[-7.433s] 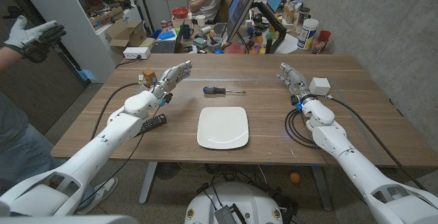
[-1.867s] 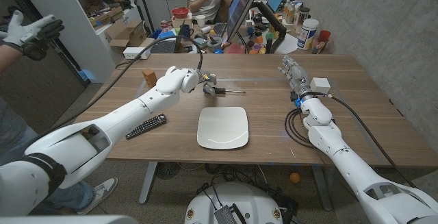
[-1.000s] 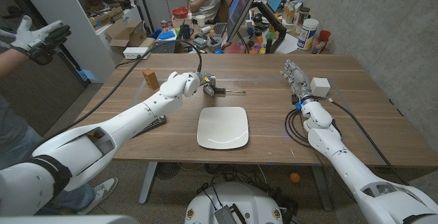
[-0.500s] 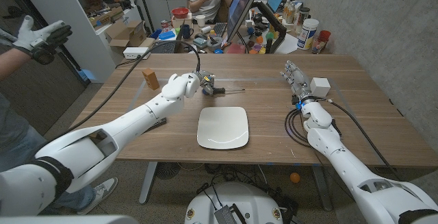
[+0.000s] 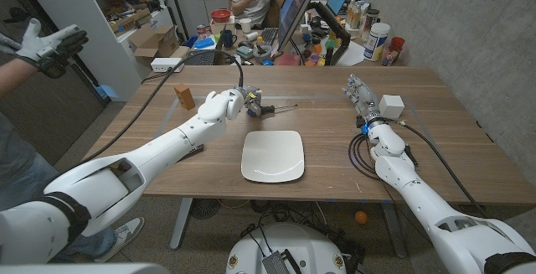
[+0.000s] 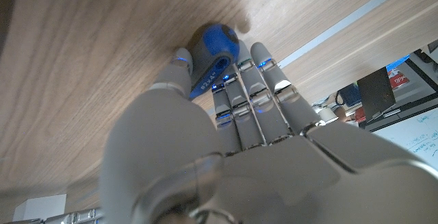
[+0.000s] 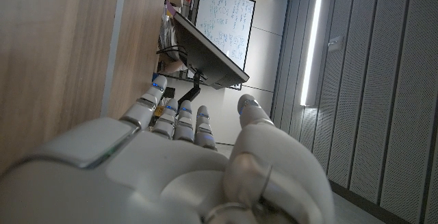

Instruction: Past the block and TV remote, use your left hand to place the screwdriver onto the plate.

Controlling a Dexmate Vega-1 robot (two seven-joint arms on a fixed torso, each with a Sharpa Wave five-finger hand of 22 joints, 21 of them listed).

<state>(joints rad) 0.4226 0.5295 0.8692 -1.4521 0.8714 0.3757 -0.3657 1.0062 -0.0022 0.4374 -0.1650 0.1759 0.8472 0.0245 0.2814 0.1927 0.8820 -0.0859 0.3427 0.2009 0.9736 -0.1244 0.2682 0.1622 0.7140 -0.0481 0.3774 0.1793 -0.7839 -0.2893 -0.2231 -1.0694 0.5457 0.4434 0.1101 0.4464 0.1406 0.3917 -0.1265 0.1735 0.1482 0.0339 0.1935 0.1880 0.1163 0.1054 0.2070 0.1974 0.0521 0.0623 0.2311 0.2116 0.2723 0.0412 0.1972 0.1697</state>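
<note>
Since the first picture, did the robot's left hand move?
Yes. The left hand has moved away from the block, toward the table's middle, and now grips the screwdriver just beyond the plate.

The table (image 5: 435, 131) is matt, grained brown wood. The plate (image 5: 273, 156) looks smooth, glossy white. The screwdriver (image 6: 211, 53) has a shiny blue plastic handle. The left hand (image 5: 243, 102) wears smooth grey-white plastic shells.

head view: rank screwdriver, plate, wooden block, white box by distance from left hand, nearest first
1. screwdriver, under the left hand
2. plate, just in front, toward the robot
3. wooden block, out to the left
4. white box, far right, beside the right hand
</note>
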